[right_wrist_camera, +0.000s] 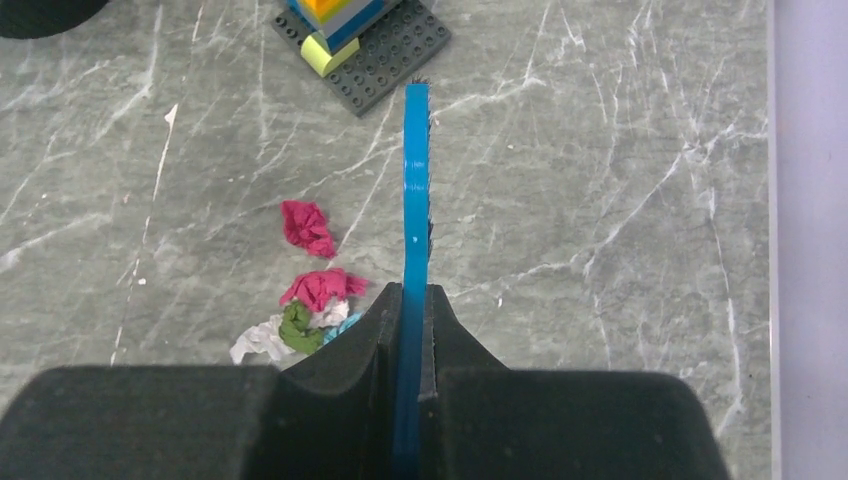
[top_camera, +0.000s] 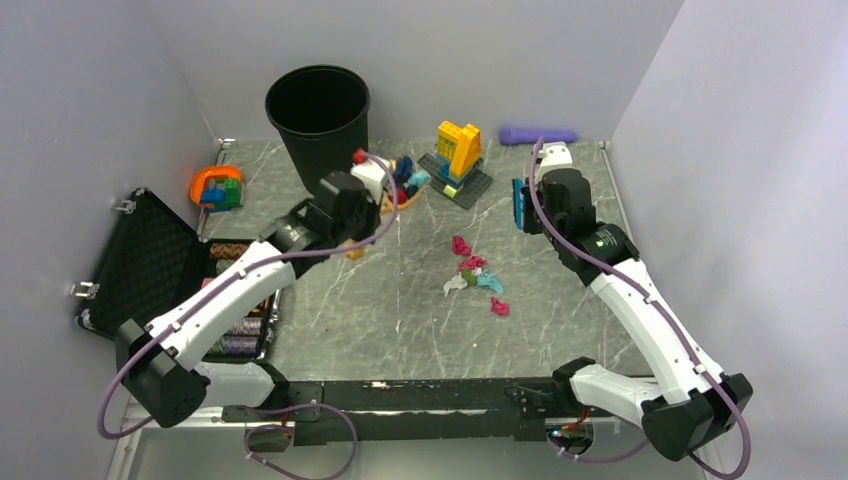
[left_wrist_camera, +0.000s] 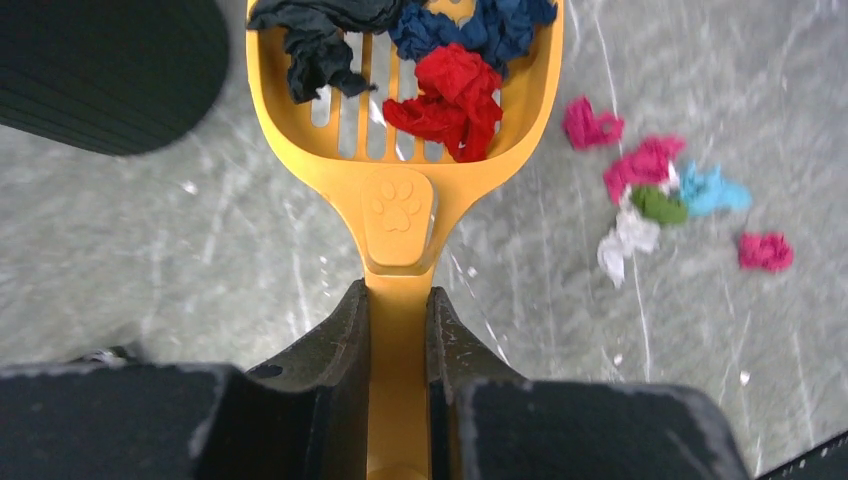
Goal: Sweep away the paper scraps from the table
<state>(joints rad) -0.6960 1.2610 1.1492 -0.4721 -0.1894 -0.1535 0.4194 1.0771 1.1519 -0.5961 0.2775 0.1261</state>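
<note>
My left gripper [top_camera: 348, 203] [left_wrist_camera: 398, 300] is shut on the handle of the orange slotted scoop [left_wrist_camera: 400, 150]. I hold the scoop above the table [top_camera: 400, 320], next to the black bin. Red, navy and dark paper scraps [left_wrist_camera: 450, 95] lie in the scoop. More paper scraps [top_camera: 475, 275] lie loose mid-table in magenta, green, teal and white. They also show in the left wrist view [left_wrist_camera: 650, 190] and the right wrist view [right_wrist_camera: 310, 290]. My right gripper [top_camera: 545, 200] [right_wrist_camera: 413, 295] is shut on a blue brush [right_wrist_camera: 416, 180], held to the right of the loose scraps.
A black bin [top_camera: 318, 110] stands at the back. The yellow-and-blue brick build [top_camera: 458, 155] sits on a grey plate behind the scraps. A purple object [top_camera: 538, 135] lies at the back wall. An open black case [top_camera: 150, 260] lies left, with an orange toy [top_camera: 217, 187] behind it.
</note>
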